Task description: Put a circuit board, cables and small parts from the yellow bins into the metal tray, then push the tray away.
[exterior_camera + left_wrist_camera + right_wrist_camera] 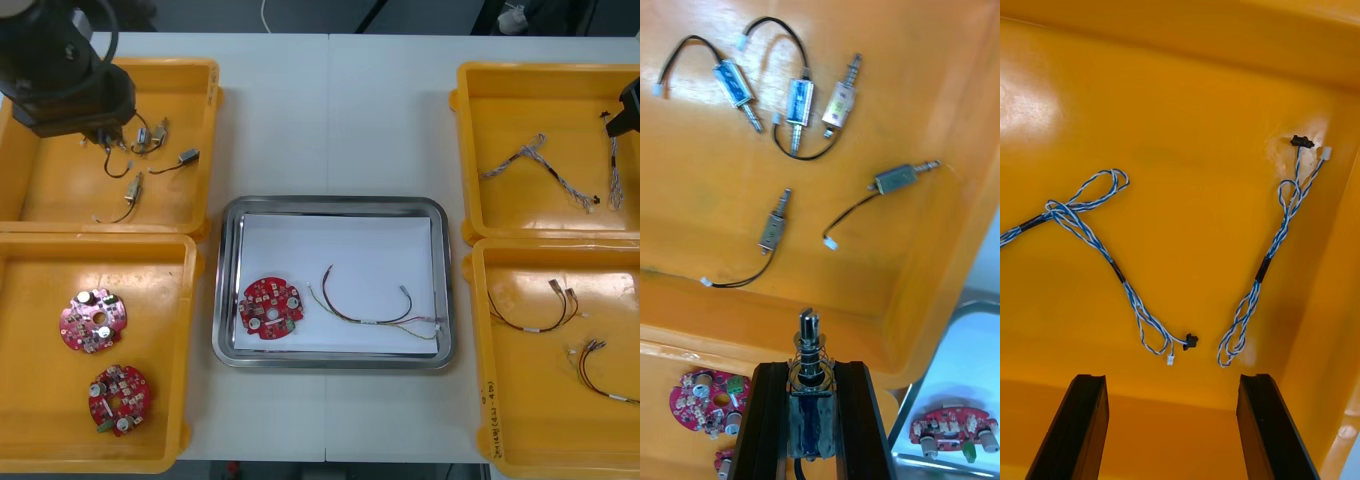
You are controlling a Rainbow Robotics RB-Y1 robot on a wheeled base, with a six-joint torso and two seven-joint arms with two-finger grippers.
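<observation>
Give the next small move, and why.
Probably carry the left end effector, shut on a small metal part over the far left bin, to the metal tray: it holds a circuit board and cable, no small part. Right end effector hangs open over far right bin.

Noted yellow on the bins [40, 300]. Found shiny grey on the rim of the metal tray [330, 203], plain white inside. Saw red on the round circuit boards [271, 308], dotted with silver and white. Made out a twisted blue-and-white pattern on the cables [1263, 268], banded with short black sleeves. Picked out dark red and yellow on another cable [372, 322]. Registered silver on the small metal parts [897, 178], with black leads and white ends, and dark blue on one small metal part [809, 427]. Marked black on the left gripper [811, 366] and the right gripper [1171, 379].
</observation>
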